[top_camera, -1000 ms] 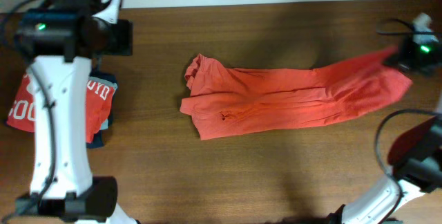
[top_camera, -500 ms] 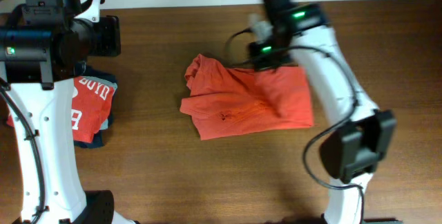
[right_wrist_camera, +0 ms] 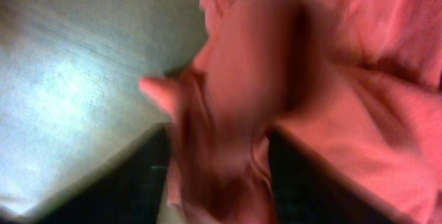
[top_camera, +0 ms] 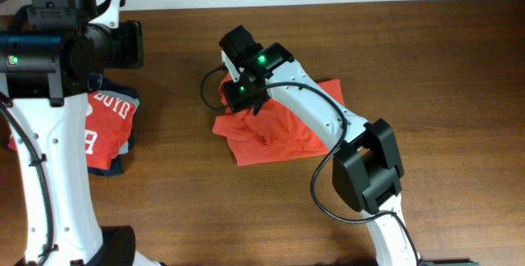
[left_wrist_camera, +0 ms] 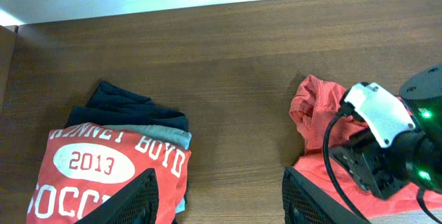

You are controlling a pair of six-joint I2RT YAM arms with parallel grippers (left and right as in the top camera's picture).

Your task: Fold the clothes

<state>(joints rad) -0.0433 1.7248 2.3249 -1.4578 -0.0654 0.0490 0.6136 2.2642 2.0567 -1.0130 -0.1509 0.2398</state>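
Orange-red T-shirt (top_camera: 262,143) bunched at frame centre.
At left, my left gripper (left_wrist_camera: 221,207) hangs apart and empty above the folded stack (left_wrist_camera: 117,155); my right gripper (top_camera: 235,94) is at the shirt's upper-left end, grip too blurred to tell.

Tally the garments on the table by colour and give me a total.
Orange-red T-shirt: 1
Red shirt with white print: 1
Grey garment: 1
Navy garment: 1
Total: 4
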